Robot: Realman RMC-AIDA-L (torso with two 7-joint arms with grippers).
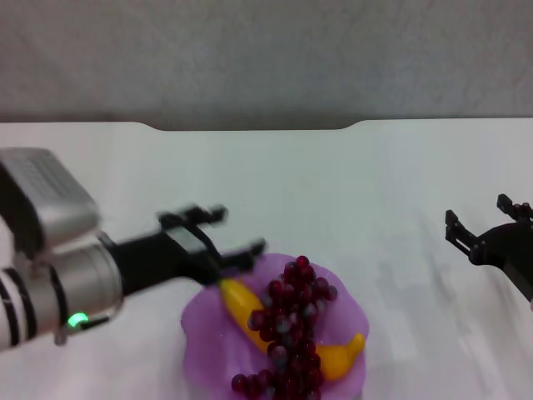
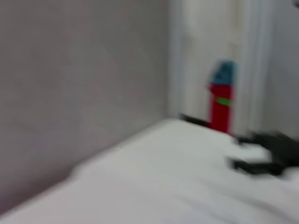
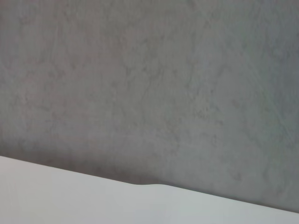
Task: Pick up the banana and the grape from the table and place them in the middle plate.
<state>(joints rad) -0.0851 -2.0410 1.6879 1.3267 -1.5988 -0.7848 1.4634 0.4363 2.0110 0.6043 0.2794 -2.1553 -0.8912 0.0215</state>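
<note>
The purple scalloped plate (image 1: 200,333) sits at the near middle of the white table (image 1: 275,183). The yellow banana (image 1: 241,307) lies in it. The dark red grape bunch (image 1: 293,329) lies across the banana in the plate. My left gripper (image 1: 237,233) is open and empty, high above the table, by the plate's upper left rim in the head view. My right gripper (image 1: 483,223) is open and empty above the table at the right; it also shows far off in the left wrist view (image 2: 261,158).
The table's notched far edge (image 1: 250,127) meets a grey wall (image 1: 266,58). The right wrist view shows only wall and table edge (image 3: 140,184). A red object with a blue top (image 2: 221,100) stands beyond the table in the left wrist view.
</note>
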